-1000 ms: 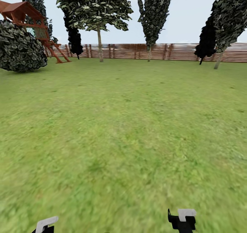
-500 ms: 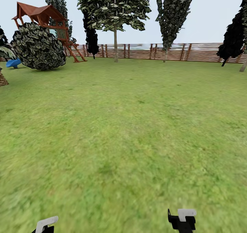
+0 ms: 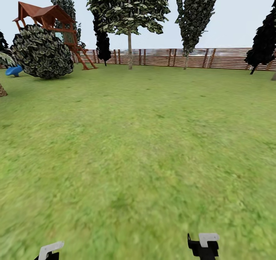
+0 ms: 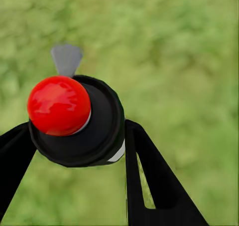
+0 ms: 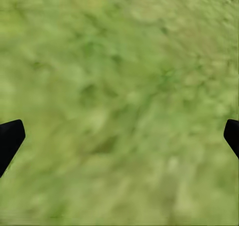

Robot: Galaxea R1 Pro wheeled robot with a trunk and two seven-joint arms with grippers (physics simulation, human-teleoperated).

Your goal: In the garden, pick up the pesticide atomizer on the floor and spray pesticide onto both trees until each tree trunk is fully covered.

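1. Since half a second ago your head view has barely shifted; a second ago it had swung, bringing the playhouse (image 3: 50,17) and round bush (image 3: 42,57) further in; the things themselves kept their places.
2. Your left hand (image 4: 74,136) is pinched on the pesticide atomizer (image 4: 74,121) (black body, red knob on top), held over the floor (image 3: 138,156).
3. Your right hand (image 5: 119,136) is spread wide above grass; its fingertips (image 5: 10,136) are cut off at the frame's edges.
4. A pale-trunked tree (image 3: 130,47) stands far off by the fence (image 3: 226,58); at that range its bark cannot be made out.
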